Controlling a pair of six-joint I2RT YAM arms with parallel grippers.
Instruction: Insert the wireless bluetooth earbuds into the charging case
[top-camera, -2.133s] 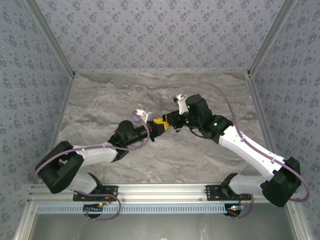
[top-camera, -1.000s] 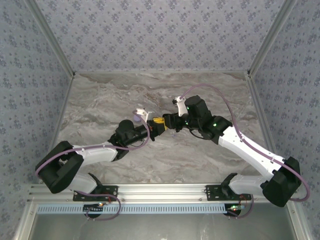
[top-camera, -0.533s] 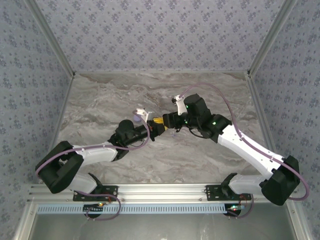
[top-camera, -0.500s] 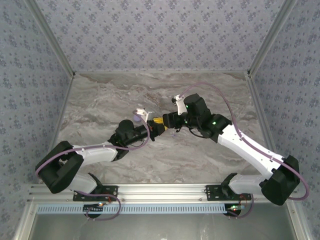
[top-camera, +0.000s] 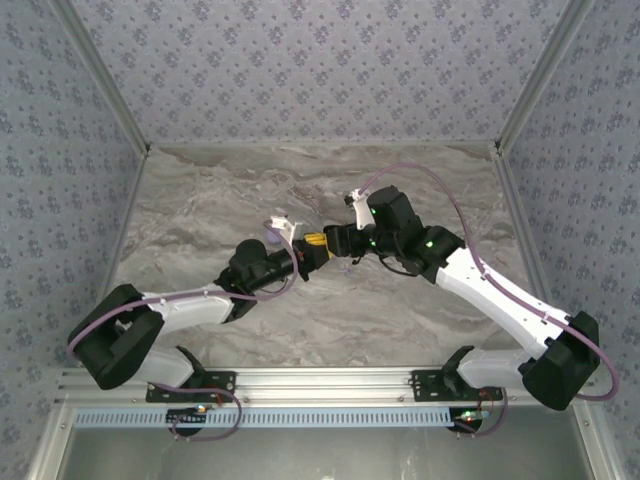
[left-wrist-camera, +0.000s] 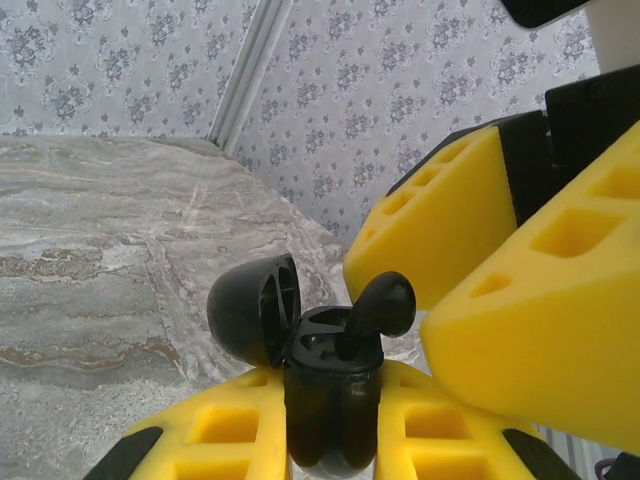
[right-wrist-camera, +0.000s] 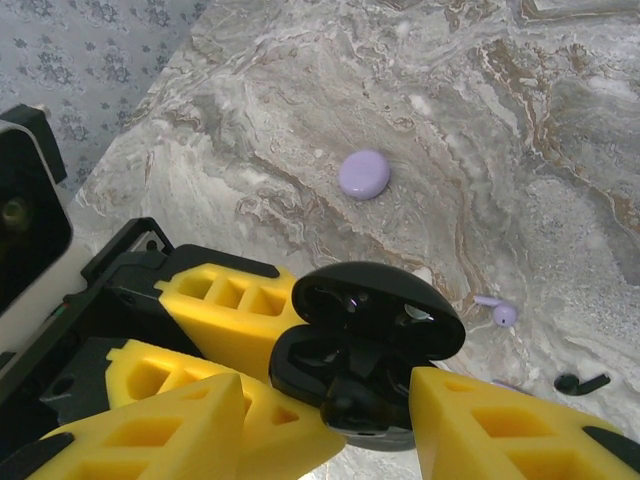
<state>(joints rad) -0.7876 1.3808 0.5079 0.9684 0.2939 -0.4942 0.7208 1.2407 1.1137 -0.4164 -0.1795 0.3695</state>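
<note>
Left gripper (top-camera: 316, 242) meets the right gripper (top-camera: 340, 243) above the middle of the desk (top-camera: 200, 200) in the overhead view; whatever sits between them is too small to read there.

From the left wrist, its jaws are clamped on the black charging case (left-wrist-camera: 330, 395), whose lid (left-wrist-camera: 255, 310) is hinged open. A black earbud (left-wrist-camera: 378, 305) stands stem-down in one well with its head proud, at the tips of the right gripper's yellow fingers (left-wrist-camera: 440, 225).

From the right wrist, that gripper's jaws stand apart on either side of the case, pinching nothing I can make out. Out on the desk lie a lilac disc (right-wrist-camera: 365, 173), a lilac earbud (right-wrist-camera: 498, 313) and a loose black earbud (right-wrist-camera: 580, 383).

I judge one bud nearly seated but not pressed home. The loose black earbud is left to do.
</note>
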